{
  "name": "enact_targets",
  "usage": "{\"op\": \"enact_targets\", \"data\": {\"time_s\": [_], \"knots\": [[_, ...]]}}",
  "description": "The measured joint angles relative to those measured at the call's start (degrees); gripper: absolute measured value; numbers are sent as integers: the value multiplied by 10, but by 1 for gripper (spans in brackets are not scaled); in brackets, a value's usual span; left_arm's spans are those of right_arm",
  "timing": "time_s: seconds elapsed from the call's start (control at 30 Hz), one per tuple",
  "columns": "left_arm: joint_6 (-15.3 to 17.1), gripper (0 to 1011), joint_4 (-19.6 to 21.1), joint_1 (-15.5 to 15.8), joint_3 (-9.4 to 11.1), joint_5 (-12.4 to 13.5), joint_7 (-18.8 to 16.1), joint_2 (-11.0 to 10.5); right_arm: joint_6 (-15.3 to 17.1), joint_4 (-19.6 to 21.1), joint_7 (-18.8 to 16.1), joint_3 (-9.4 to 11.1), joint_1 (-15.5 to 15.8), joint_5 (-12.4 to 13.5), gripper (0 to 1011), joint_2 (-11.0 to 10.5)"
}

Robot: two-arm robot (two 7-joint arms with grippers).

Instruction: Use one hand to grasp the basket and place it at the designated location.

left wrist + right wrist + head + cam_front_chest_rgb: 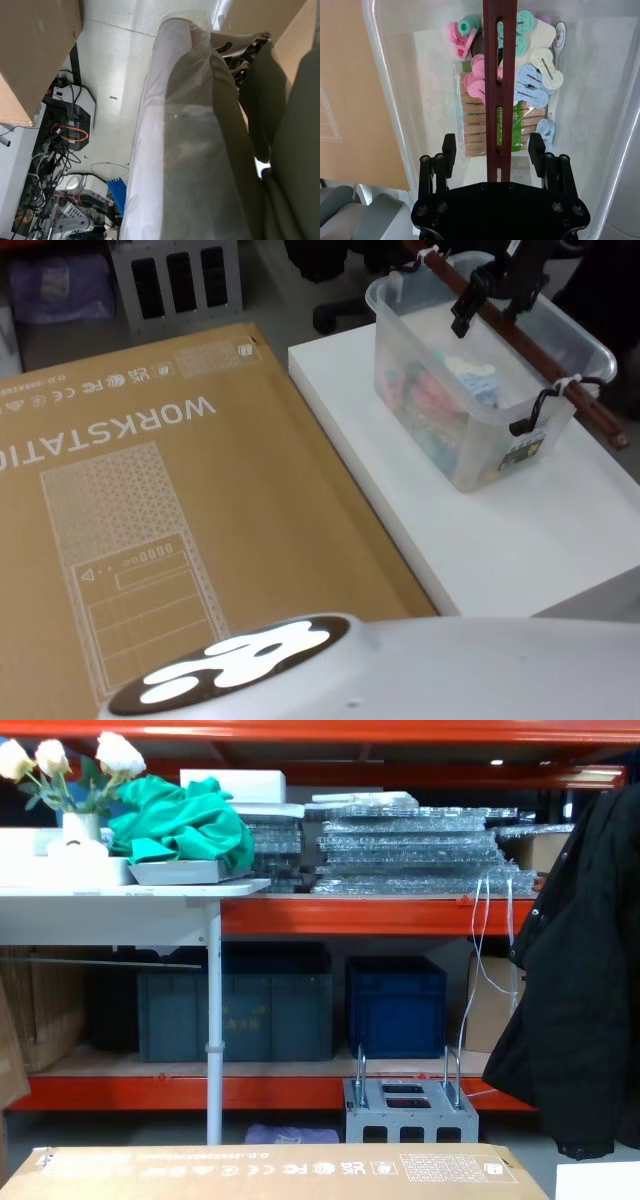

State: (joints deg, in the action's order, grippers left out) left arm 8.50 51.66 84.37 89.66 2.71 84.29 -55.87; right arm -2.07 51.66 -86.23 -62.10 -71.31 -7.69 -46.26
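1. Cardboard box (150, 510): lies flat on the left of the head view, printed "WORKSTATION"; its top edge runs along the bottom of the chest view (280, 1172).
2. White table (520, 540): sits just beside the box, to its right.
3. Basket (480, 380): a translucent tub resting on the far part of the white table, right of the box. A dark red slotted bar (530, 345) spans its rim lengthwise, fixed at each end with white ties and black hooks.
4. Basket contents: pastel plastic clips (535, 75) and a pack of wooden clothespins (480, 125) lie on the bottom.
5. Right gripper (492, 302): positioned above the basket at the bar's far portion. In the right wrist view (494, 150) the fingers are spread, one on each side of the bar, clear of it.
6. Left gripper: finger state cannot be determined. The left wrist view shows a plastic-wrapped surface (185, 150) close up, with floor and cables (60, 135) beyond.
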Motion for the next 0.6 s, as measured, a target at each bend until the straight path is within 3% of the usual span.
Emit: {"op": "enact_targets", "data": {"time_s": [0.2, 0.6], "knots": [[0, 0, 0, 0, 0, 0, 0, 0, 10, 32, 6, 9, -2, 4, 1000, -20], [0, 0, 0, 0, 0, 0, 0, 0, 27, 96, 22, 39, -4, 18, 1001, -65]]}}
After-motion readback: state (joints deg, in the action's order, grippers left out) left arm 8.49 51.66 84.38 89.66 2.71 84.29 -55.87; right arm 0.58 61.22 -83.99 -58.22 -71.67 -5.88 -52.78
